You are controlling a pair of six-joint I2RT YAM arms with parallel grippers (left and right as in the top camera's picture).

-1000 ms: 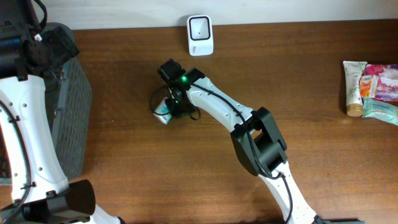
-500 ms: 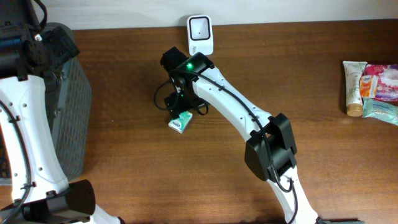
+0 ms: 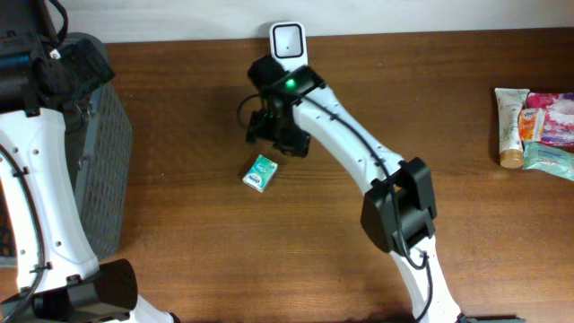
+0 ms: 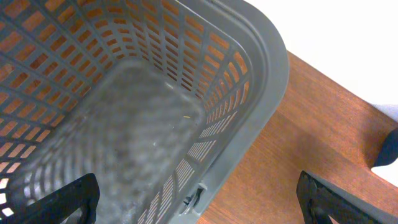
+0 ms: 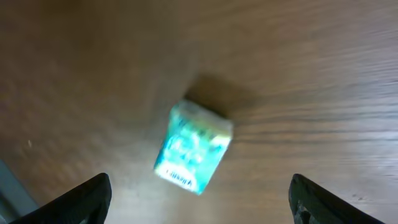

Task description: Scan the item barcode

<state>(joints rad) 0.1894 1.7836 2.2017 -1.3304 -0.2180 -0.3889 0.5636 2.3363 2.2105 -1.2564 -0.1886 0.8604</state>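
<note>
- Basket (image 3: 100,135): grey, well left of the scanner (image 3: 288,49).
- Left gripper (image 4: 199,202): hangs over the basket, jaws spread, holding nothing, probably parked clear.
- Teal box (image 3: 260,172): the task item. Lies flat on the desk (image 3: 179,269), near the scanner's front-left, just released by the right gripper. Barcode side cannot be told.
- Right gripper (image 5: 202,199): between scanner and box, jaws spread, holding nothing, likely poised above the box.
- Toiletries (image 3: 534,126): well right of the scanner, obstructing nothing.
</note>
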